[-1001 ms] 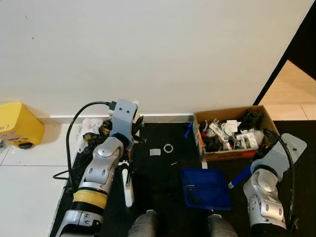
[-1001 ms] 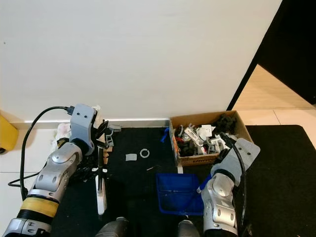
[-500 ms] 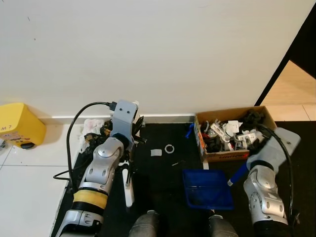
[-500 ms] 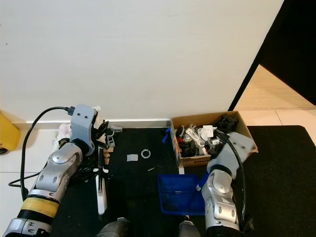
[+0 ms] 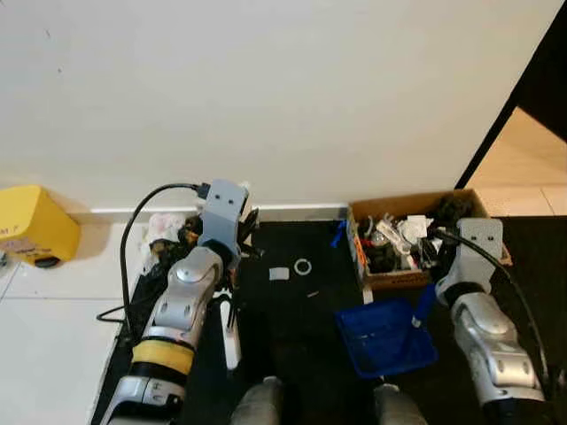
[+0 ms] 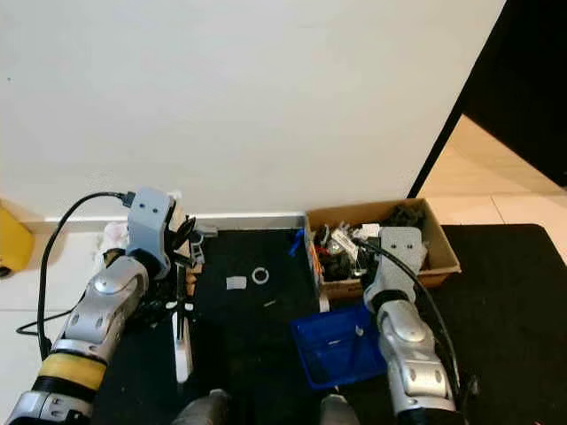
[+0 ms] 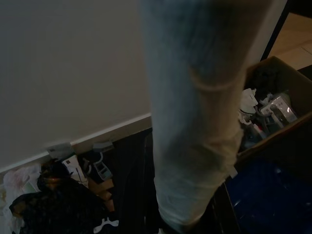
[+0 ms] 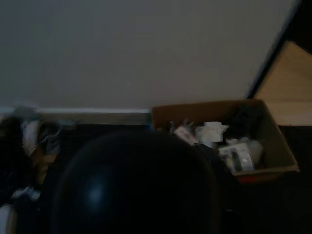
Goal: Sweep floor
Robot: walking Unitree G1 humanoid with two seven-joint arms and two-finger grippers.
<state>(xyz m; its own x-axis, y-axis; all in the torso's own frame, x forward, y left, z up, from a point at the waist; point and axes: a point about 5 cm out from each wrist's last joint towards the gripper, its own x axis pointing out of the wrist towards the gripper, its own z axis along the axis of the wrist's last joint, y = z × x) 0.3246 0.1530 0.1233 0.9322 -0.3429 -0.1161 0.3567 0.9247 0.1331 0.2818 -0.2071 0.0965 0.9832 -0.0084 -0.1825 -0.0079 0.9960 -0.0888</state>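
Standing on a black mat (image 5: 292, 328) that runs up to a white wall (image 5: 266, 88), the robot faces 2 small bits of debris on the mat: a pale scrap (image 5: 278, 274) and a white ring (image 5: 303, 266), lying just beside each other, with a thin sliver (image 5: 312, 293) a little nearer the robot. A cardboard box (image 5: 483, 208) full of clutter sits against the wall to the right, and a yellow bin (image 5: 31, 226) stands on the white tiles (image 5: 44, 336) far left.

The blue dustpan (image 5: 385, 336) rests on the mat in front of the box, tilted, its handle running up toward the right gripper (image 5: 423, 301); the arm hides the fingers, so I cannot tell how they sit on the handle. The left gripper (image 5: 232, 266) is beside a heap of rubbish at the wall, with the white brush head below it on the mat; its wrist view has the pale handle right between the fingers, which I judge are clamped on it.

To sweep well, the pan's open lip should lie flat on the mat and face the debris, well clear of the box. The brush then wants short, low strokes from the wall side, driving ring, scrap and sliver toward the pan rather than scattering them.
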